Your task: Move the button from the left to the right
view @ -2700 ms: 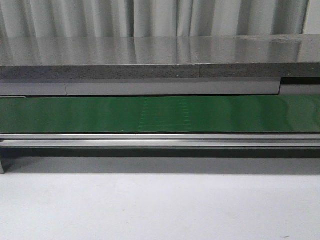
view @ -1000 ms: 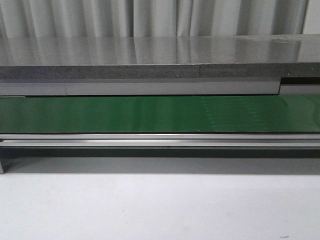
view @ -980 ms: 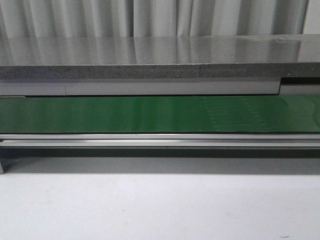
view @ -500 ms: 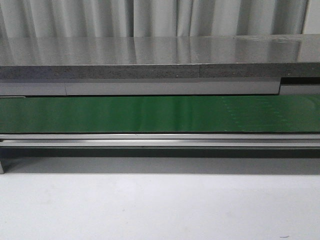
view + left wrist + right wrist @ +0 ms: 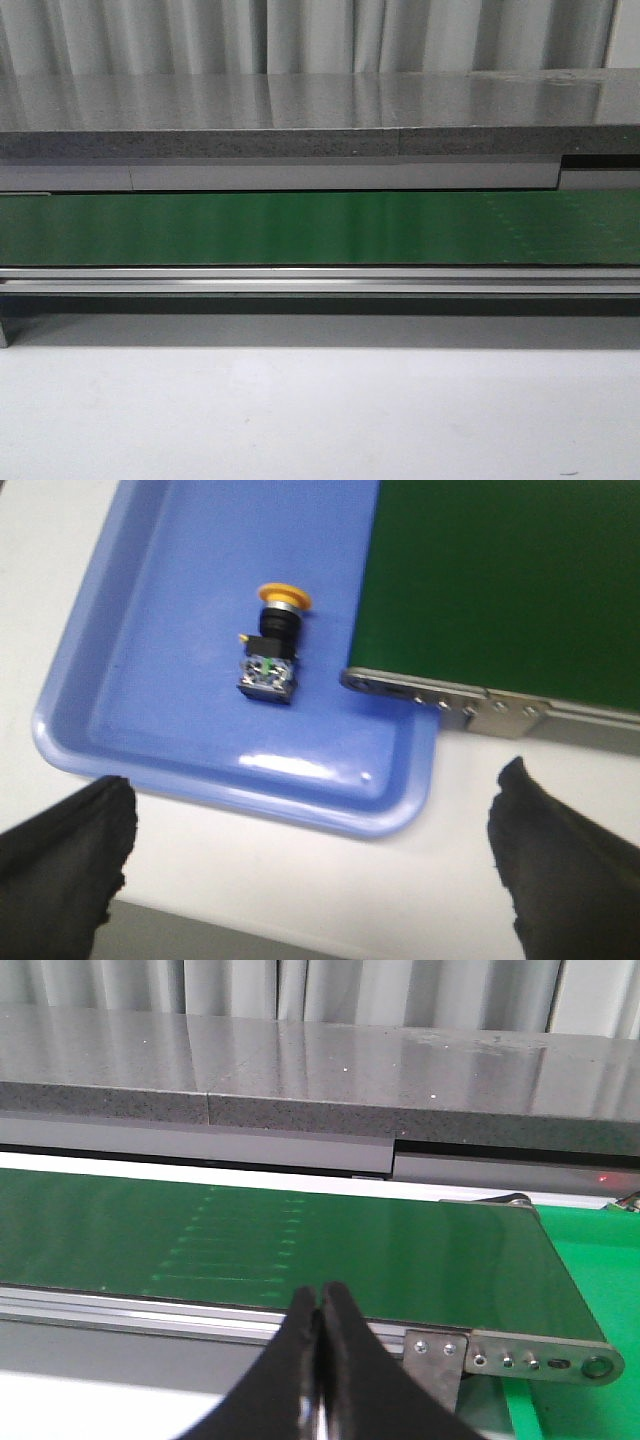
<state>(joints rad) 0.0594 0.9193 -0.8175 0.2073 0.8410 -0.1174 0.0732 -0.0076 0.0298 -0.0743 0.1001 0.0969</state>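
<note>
The button [image 5: 270,645], with an orange-yellow cap, black body and pale middle with a green mark, lies on its side in a blue tray [image 5: 150,740], beside the end of the green belt [image 5: 500,580]. My left gripper [image 5: 315,855] is open above the white table, short of the tray's rim; its fingers [image 5: 65,860] stand wide apart and hold nothing. My right gripper [image 5: 320,1305] is shut and empty, its tips in front of the green belt [image 5: 300,1245] near its right end. Neither gripper nor the button shows in the front view.
The green conveyor belt [image 5: 320,228] runs across the front view behind an aluminium rail [image 5: 320,280]. A grey stone shelf [image 5: 320,120] runs behind it. White table [image 5: 320,420] lies in front. A green surface [image 5: 590,1260] lies past the belt's right end.
The faint pale marks on the belt have drifted to the right across the front view. Nothing else has moved there.
</note>
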